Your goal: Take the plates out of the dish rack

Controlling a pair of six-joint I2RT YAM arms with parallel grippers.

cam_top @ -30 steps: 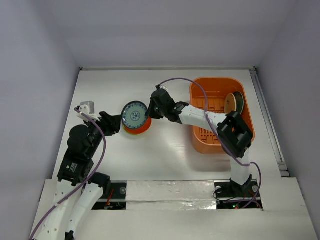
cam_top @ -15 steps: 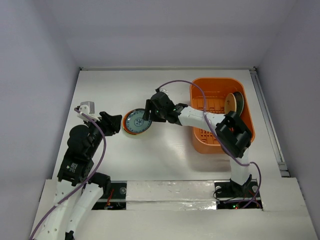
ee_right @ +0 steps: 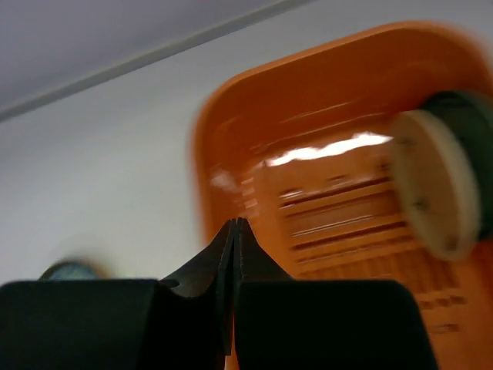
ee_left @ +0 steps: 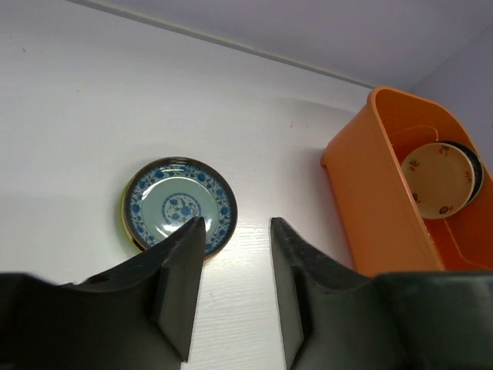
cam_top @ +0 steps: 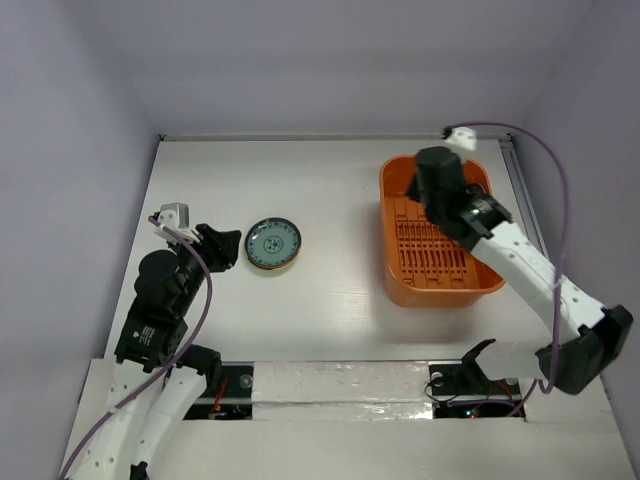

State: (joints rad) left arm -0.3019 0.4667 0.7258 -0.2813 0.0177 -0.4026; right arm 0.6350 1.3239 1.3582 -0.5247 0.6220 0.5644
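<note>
Standing on edge inside the orange dish rack (ee_left: 362,193), a pale-backed plate (ee_left: 441,179) leaned upright with a darker plate (ee_left: 475,166) close behind it, toward the tub's right-hand side. The rest of the ribbed floor lay bare. The rack sat at the right of the white tabletop (cam_top: 340,190), its long wall close to that edge. The right tool (ee_right: 233,225) hung over the rack's far end, its fingers pinched together on nothing; the wrist picture was blurred, and from above the arm covered the upright plates.

Well apart from the rack, across a wide bare stretch of tabletop, a teal patterned plate (cam_top: 272,243) lay flat and face up on the left, with slivers of lime green and red-orange showing under its dark rim. The left tool (ee_left: 236,223) sat just beside that plate on its left, fingers spread with nothing between them, pointing toward the plate's near edge without touching it. Room stayed open on the plate's far, near and rack-facing sides.
</note>
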